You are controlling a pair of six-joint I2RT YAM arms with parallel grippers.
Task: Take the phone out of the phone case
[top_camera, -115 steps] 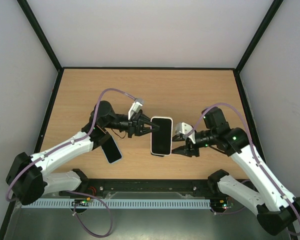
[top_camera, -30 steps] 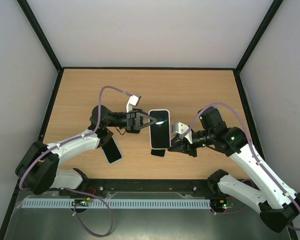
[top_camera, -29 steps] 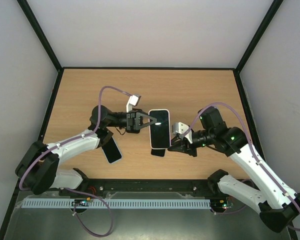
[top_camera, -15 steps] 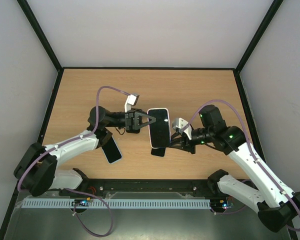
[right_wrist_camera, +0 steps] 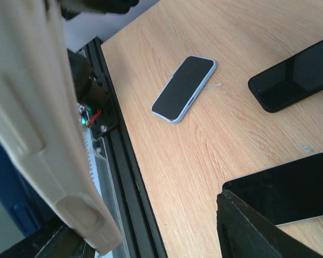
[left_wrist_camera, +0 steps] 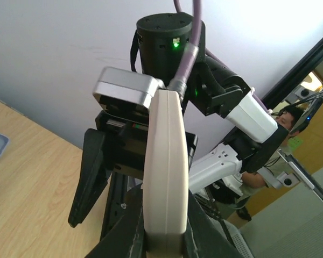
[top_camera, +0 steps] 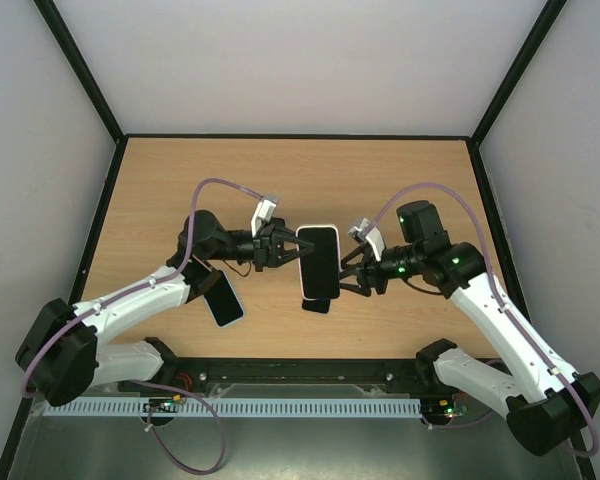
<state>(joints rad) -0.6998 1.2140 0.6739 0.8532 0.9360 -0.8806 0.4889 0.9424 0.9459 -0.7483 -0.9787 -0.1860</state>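
Top external view puts the phone (top_camera: 318, 268) in mid-air over the middle of the counter (top_camera: 410, 180), screen up and partly seated in its pale case (top_camera: 318, 229). Count the task as not yet done: only the phone's blue side stands out of the case, though the case's back is hidden from every camera. The left gripper (top_camera: 292, 251) is pinching the case's left edge, and the left wrist view shows the case standing edge-on, clamped between its fingers (left_wrist_camera: 126, 234). The right gripper (top_camera: 350, 278) sits just beside the opposite edge with its jaws spread. In the right wrist view one finger (right_wrist_camera: 247, 231) stands clear of the case, so nothing is held on that side. As I judge it, the rest of the separation is left for you: a hold or push from the right, then phone and case drawn apart. Mind what lies below. A black phone (top_camera: 317, 303) rests on the counter directly under the held one, partly covered by it. A blue-rimmed phone (top_camera: 222, 299) lies near the left forearm, close to the rail (top_camera: 300, 372) at the near edge. The right wrist view also shows a second black phone (right_wrist_camera: 293, 75); I cannot find it from above, so the left arm probably covers it. You have little room toward the near edge. The far half of the counter has a small grey-blue object on it, hidden from above by the right arm, and the stretch to the right of the right arm looks free, bounded by the dark frame.
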